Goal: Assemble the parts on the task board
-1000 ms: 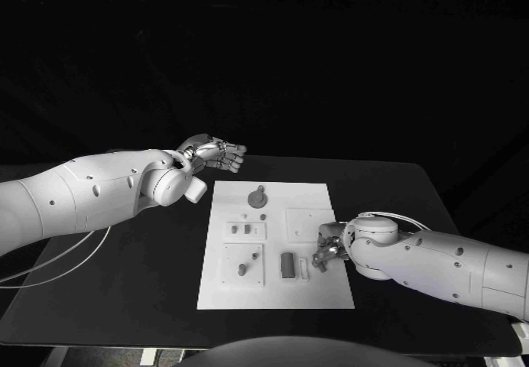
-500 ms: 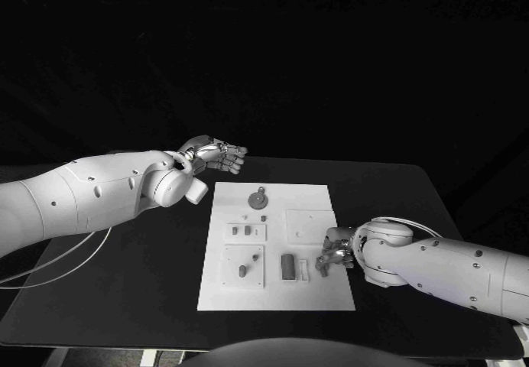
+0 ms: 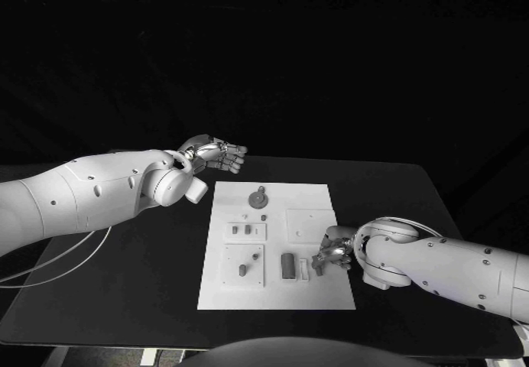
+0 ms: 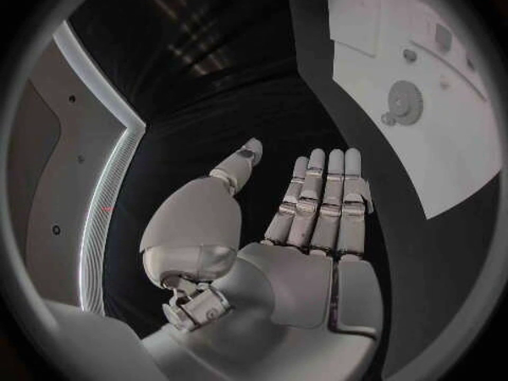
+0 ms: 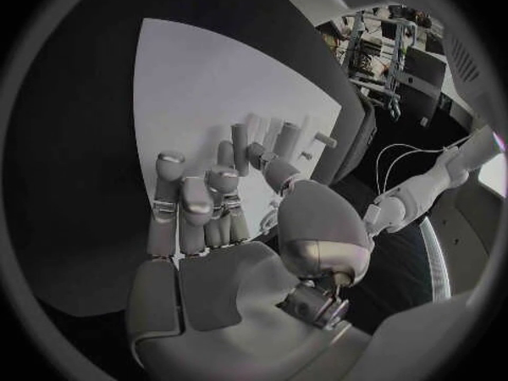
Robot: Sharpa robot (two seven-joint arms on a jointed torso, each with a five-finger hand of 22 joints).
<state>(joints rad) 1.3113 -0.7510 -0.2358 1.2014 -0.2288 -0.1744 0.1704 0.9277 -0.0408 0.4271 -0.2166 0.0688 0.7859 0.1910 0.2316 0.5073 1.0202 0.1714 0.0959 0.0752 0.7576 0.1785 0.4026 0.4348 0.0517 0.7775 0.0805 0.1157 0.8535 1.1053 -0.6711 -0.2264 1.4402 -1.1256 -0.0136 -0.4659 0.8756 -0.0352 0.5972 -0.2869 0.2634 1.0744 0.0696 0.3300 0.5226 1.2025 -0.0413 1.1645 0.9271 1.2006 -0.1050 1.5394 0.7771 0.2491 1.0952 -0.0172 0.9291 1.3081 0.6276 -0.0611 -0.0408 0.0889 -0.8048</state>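
Step in hand, as judged: the right silver many-fingered hand (image 3: 334,254) is holding a small dark cylinder at the near right of the flat white rectangular task board (image 3: 319,297), which lies in the middle of the black table (image 3: 397,183). No part looks seated by this hand yet.

Right hand: it sits low over the board's right edge, just beside the dark upright cylindrical part (image 3: 287,265) and the pale slim bar (image 3: 303,269) next to it. In the right wrist view the fingers (image 5: 178,205) are partly curled, tips near these pieces (image 5: 240,135). A small dark cylinder is pinched between thumb and fingers.

Left silver hand (image 3: 216,153): held off the board beyond its far left corner, fingers (image 4: 326,196) straight and together, holding nothing.

Next move calls for setting the held piece in its place without knocking its neighbours.
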